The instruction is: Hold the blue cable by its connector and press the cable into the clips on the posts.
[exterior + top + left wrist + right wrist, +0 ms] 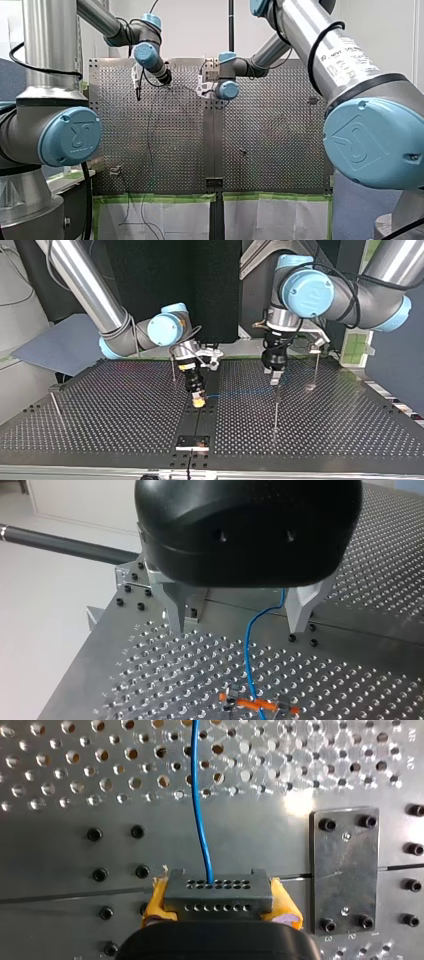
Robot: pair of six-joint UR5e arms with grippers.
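Over perforated table [60,855], gripped grey connector [218,892] of blue cable [201,810] between yellow pads [156,901] of right gripper [220,904]. Held left gripper [239,625] spread, 2 fingers [176,610] astride cable.

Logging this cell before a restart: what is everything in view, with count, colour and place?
table: one, dark perforated metal, under everything.
blue cable: one, blue, running from the connector across the table toward my left gripper.
connector: one, dark grey, clamped between my right gripper's yellow pads.
posts: four thin metal ones in the top view, spread over the table.
orange clip: one, orange, ahead of my left gripper, where the cable crosses it.
bolted plate: one, dark metal, beside the connector.
right gripper: one, yellow pads, shut on the connector, low over the table.
left gripper: one, black with metal fingers, open, above the table.
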